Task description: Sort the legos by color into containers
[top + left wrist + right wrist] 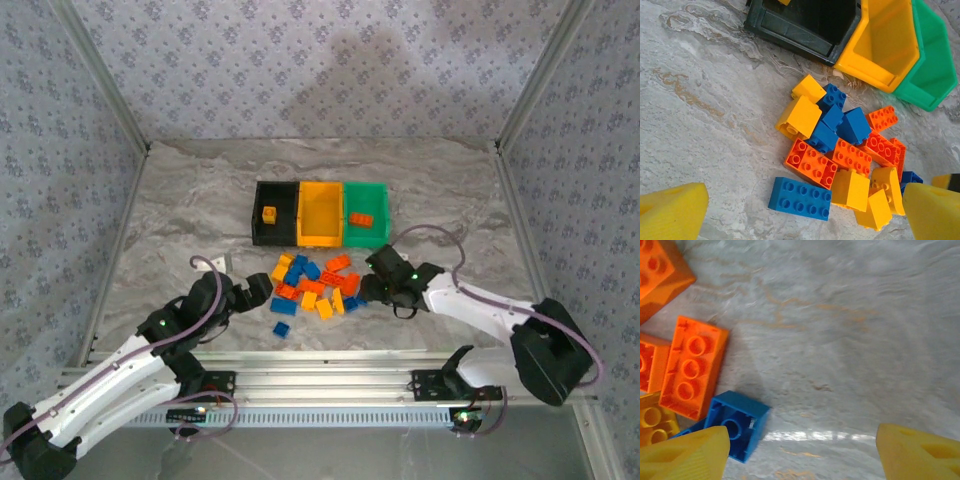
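Several yellow, blue and red-orange legos (315, 285) lie heaped on the marble table in front of three containers: black (285, 198), yellow-orange (320, 215) and green (372, 192). One yellow brick (269, 213) lies in the black bin and a red-orange brick (361, 218) in the green one. My left gripper (262, 290) is at the heap's left edge, open; in its wrist view a flat blue brick (800, 198) lies on the table between its fingers (670, 212). My right gripper (370, 280) is open at the heap's right edge, low over bare table, with an upturned blue brick (737, 422) beside one finger (685, 455).
The bins stand side by side behind the heap, the black bin (790, 30), yellow bin (890, 40) and green bin (935, 70) all open-topped. Patterned walls with metal posts close in the table on three sides. A metal rail runs along the near edge (320, 380).
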`<act>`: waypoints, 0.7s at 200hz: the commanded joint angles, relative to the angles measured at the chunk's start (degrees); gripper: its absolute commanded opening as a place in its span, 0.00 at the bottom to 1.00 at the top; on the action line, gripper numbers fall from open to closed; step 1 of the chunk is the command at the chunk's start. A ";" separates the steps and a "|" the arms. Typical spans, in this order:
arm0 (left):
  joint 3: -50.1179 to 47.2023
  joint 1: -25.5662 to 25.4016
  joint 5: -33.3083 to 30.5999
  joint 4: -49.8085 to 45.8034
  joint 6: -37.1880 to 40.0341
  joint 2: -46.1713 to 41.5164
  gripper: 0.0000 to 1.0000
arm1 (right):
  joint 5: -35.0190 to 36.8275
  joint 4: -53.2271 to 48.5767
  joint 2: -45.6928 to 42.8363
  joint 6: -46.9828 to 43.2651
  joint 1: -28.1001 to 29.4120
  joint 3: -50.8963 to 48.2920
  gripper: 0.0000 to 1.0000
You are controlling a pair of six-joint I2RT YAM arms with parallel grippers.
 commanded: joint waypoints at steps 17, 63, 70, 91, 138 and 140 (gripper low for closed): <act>0.30 -0.09 -1.09 -1.93 -0.08 -0.68 0.99 | -0.88 3.23 6.48 0.27 1.21 3.96 0.81; -0.21 -0.02 -1.63 -2.49 -0.19 -1.91 0.99 | 2.04 -4.55 9.91 1.51 -0.06 4.53 0.74; -0.27 -0.02 -1.61 -2.56 -0.26 -2.01 1.00 | 2.76 -5.29 9.27 1.77 -0.48 3.87 0.72; -0.57 0.04 -1.75 -2.29 -0.27 -1.98 0.99 | 4.05 -7.23 6.23 2.26 -2.24 1.76 0.70; -1.11 0.25 -1.66 -1.16 -0.36 -1.64 0.99 | 1.72 -3.02 0.20 0.65 -1.97 1.54 0.77; -1.11 0.23 -1.67 -1.13 -0.36 -1.65 0.99 | 1.40 -2.76 0.18 0.76 -1.90 1.54 0.77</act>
